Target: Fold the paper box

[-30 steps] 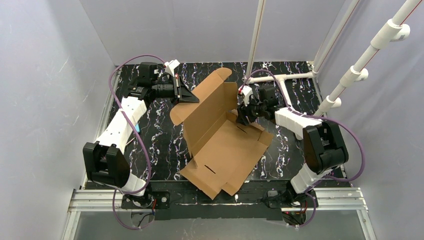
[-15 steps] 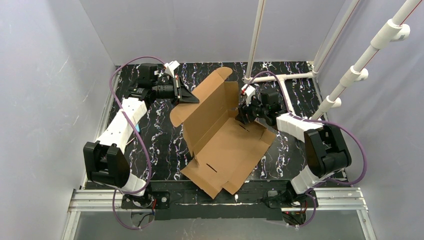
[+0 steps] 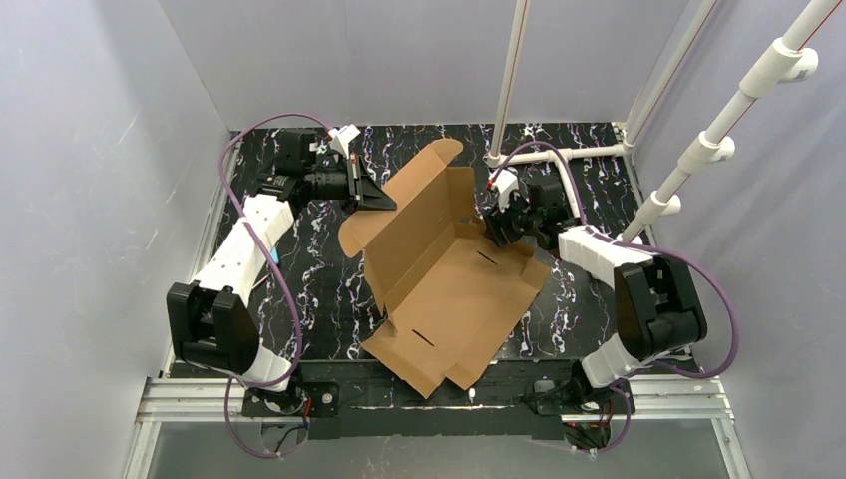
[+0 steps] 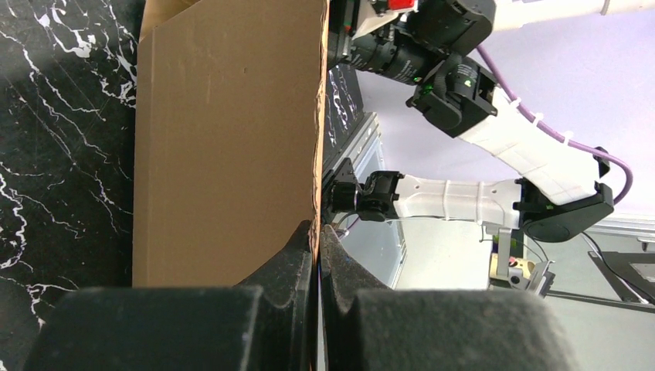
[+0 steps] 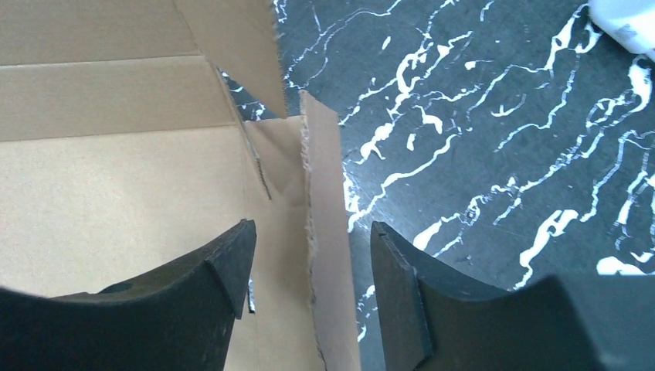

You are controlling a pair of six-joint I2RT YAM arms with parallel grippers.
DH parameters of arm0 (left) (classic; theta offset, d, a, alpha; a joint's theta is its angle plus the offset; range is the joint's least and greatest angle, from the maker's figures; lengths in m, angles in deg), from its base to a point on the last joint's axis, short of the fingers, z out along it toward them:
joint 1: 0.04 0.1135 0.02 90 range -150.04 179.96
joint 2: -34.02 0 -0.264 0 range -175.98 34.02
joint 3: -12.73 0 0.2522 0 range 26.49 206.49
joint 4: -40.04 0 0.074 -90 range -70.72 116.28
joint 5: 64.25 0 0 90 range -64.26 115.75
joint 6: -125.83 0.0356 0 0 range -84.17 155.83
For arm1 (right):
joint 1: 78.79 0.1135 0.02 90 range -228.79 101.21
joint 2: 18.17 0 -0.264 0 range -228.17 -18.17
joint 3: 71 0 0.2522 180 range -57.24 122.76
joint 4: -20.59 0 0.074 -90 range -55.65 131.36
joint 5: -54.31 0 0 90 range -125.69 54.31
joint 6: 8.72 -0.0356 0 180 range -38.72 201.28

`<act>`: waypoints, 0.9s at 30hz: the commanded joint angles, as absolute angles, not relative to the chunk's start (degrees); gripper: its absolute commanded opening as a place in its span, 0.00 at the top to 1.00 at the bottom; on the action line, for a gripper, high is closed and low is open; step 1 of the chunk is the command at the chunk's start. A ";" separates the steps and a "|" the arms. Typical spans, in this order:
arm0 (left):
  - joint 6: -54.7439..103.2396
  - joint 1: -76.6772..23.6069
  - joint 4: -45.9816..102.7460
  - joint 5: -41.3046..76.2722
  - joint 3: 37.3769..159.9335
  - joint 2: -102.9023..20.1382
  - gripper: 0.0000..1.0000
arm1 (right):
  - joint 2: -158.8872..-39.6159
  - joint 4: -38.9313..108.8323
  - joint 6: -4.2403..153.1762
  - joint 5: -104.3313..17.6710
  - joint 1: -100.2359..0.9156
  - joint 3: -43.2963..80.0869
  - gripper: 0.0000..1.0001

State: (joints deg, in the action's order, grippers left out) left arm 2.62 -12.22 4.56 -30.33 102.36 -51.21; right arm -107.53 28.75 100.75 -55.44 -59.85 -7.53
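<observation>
Cardboard only part-folded: nearest my arms' bases, the paper box [image 3: 464, 304] lies on the black marbled tabletop [image 3: 309, 279], its near flaps and slotted floor flat and unfolded. Further in, on the right, my right pincer [image 5: 311, 239] stands well open astride a narrow side flap [image 5: 324, 193] that is up on edge. Its fingers sit either side of the cardboard and, as far as I can see, grip nothing. On the left and farther back, the big lid panel [image 3: 409, 215] rises steeply from the floor of the box, and my left pincer [image 4: 317, 243] is clamped tight on that panel's outer edge, holding it up. I judge the job less than halfway: one large panel raised, one side flap up. The near flaps, the other walls, the tabs and slots, and the closing of the lid are all left to do.
</observation>
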 commanded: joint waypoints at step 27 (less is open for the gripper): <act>11.12 -12.47 -5.62 -29.68 111.50 -51.85 1.00 | -96.05 36.89 106.62 -61.31 -62.00 -7.54 0.31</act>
